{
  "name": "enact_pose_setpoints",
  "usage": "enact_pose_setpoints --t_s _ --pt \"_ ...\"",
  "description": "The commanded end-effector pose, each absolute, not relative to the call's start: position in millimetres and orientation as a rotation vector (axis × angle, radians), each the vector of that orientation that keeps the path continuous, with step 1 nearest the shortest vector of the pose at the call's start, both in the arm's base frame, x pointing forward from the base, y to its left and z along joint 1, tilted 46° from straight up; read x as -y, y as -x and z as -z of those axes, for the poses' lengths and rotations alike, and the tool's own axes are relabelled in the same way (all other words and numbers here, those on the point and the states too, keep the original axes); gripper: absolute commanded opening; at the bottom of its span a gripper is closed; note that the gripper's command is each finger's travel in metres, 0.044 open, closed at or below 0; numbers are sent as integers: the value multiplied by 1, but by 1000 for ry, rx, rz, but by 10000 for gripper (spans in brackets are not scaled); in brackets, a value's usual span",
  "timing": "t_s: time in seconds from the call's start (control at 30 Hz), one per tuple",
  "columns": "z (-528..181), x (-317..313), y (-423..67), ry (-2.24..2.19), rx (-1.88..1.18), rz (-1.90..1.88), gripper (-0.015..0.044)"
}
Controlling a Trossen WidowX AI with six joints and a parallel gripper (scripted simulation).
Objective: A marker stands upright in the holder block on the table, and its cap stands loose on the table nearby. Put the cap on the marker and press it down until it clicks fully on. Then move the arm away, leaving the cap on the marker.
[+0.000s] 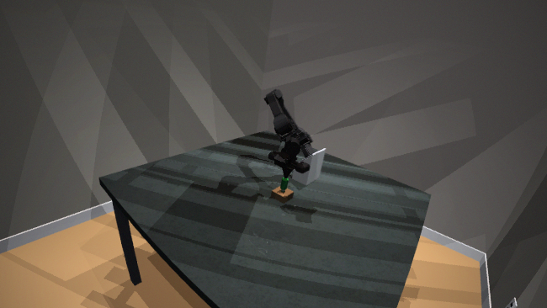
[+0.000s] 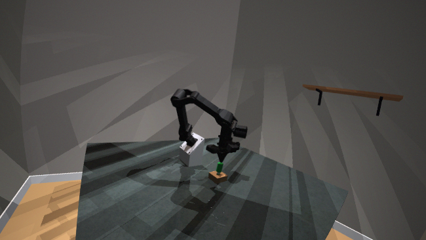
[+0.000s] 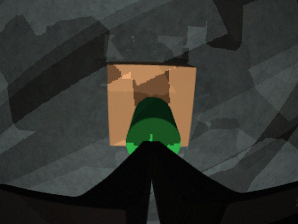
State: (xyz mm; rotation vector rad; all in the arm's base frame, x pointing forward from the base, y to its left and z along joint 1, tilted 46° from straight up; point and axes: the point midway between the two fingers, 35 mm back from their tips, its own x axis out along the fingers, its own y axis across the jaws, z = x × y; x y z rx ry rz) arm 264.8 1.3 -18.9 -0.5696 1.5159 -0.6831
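A square tan wooden holder block sits on a dark, streaked grey-green table. A green marker cap, a smooth cylinder with a flat top, stands upright on the marker in the block. The black gripper points straight down with its closed fingertips at the cap's top, holding nothing. The arm rises from a white box-shaped base nearby.

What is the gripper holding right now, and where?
Nothing. The gripper is shut, its tips right above the green cap on the marker in the holder.
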Motion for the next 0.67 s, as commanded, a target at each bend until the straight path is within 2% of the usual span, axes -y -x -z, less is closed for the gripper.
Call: enact_pose_setpoints --t_s 0.0,0.1,0.23,0.63 --pt "-1 -27 -272 562 -1505 673 0" --pt "-33 -57 -272 563 -1507 674 0" --pt "-40 -64 -271 564 -1507 675 0" --pt "-40 -64 -271 564 -1507 675 315"
